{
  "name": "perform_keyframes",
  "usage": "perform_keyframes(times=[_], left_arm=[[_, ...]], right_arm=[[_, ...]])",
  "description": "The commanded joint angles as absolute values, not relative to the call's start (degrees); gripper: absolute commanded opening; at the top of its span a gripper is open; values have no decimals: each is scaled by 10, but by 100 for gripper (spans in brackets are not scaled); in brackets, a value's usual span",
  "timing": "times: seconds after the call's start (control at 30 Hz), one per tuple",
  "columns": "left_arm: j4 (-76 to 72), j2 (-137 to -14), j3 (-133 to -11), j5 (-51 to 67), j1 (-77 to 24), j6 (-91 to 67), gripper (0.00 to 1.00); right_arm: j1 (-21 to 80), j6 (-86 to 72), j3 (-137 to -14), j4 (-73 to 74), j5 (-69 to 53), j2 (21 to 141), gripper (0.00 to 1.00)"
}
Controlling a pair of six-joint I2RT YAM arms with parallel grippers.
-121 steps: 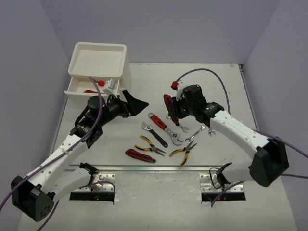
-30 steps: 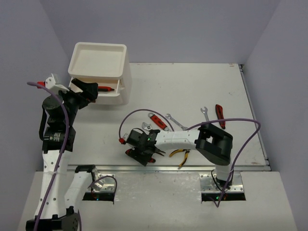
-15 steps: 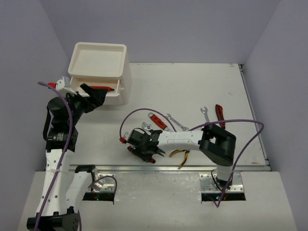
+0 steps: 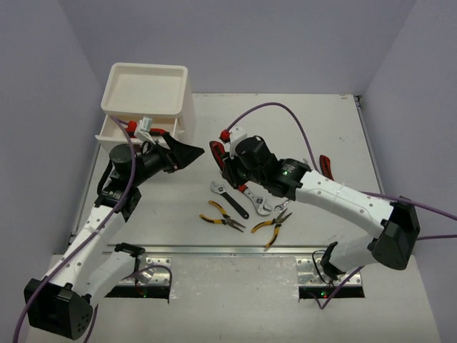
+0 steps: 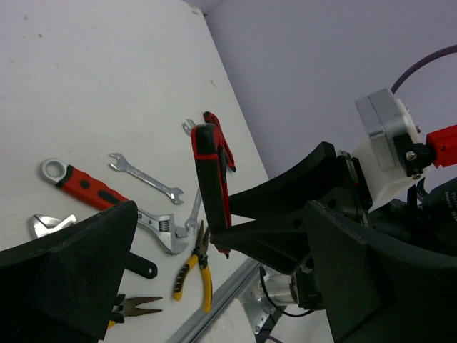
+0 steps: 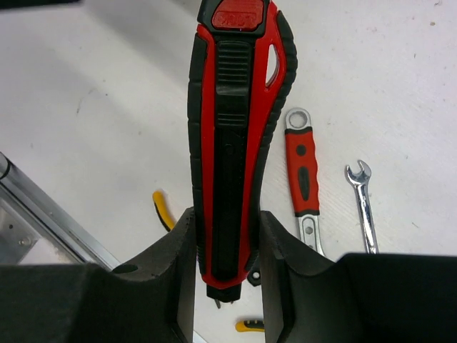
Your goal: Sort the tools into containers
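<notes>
Half a second back the right arm was down at the near edge over the tools and the left arm was up at the box. Now the right gripper (image 4: 222, 160) has lifted into the middle of the table (image 4: 285, 121), and the left gripper (image 4: 188, 153) has swung away from the box to face it. The right gripper is clamped on the lower end of a red-and-black tool (image 6: 235, 136), which stands upright with most of its handle free above the fingers. The left gripper is spread as wide as it goes and holds nothing. From above, its tips look near the tool's top end but not touching it. To me this reads as a handover, since the white box unit (image 4: 183, 121) and its open drawer (image 4: 106, 134) sit on the left arm's side. To do it well, the free upper half of the handle should go squarely between the left fingers, clear of the right ones. The left should close across the flat sides, not the narrow edges. The right should let go only once the left has closed, or the tool may tip and drop. It would land on what lies below: the red-handled wrench (image 6: 303, 170), the black-handled wrench (image 4: 230, 201), the slim silver wrench (image 6: 363, 196) and the two yellow pliers (image 4: 223, 220). Kept upright and steady, the tool then has a short swing back to the drawer.
</notes>
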State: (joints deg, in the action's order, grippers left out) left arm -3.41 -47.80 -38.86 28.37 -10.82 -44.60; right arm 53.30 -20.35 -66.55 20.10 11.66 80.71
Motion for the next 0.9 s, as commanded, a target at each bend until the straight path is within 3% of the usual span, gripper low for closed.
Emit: perform_keyframes(times=[0.0, 0.17, 0.33, 0.43, 0.53, 0.57, 0.63, 0.7, 0.73, 0.77, 0.87], left_arm=[[-191, -512, -365, 287, -158, -496, 100], [-242, -549, -364, 266, -209, -500, 89], [-256, -591, -373, 254, -233, -501, 58], [-263, -606, -375, 250, -247, -502, 46], [-269, -626, -385, 248, -264, -497, 6], [-267, -629, -386, 247, -265, -497, 1], [-215, -623, -414, 220, -264, -470, 0], [-168, -611, -441, 172, -264, -447, 0], [-164, -606, -454, 151, -261, -441, 0], [-101, -601, -479, 111, -252, -438, 0], [-7, -585, -524, 1, -210, -455, 0]], right_arm=[[538, -205, -702, 172, 122, 785, 0], [538, -205, -694, 164, 100, 768, 0], [538, -203, -669, 133, 68, 744, 0], [538, -204, -665, 126, 58, 738, 0], [538, -201, -666, 123, 54, 738, 0], [538, -200, -666, 122, 54, 738, 1], [538, -199, -656, 123, 75, 727, 32], [538, -195, -645, 124, 95, 720, 56], [538, -194, -642, 130, 96, 715, 79], [536, -195, -641, 146, 122, 709, 96], [527, -197, -632, 197, 216, 688, 99]])
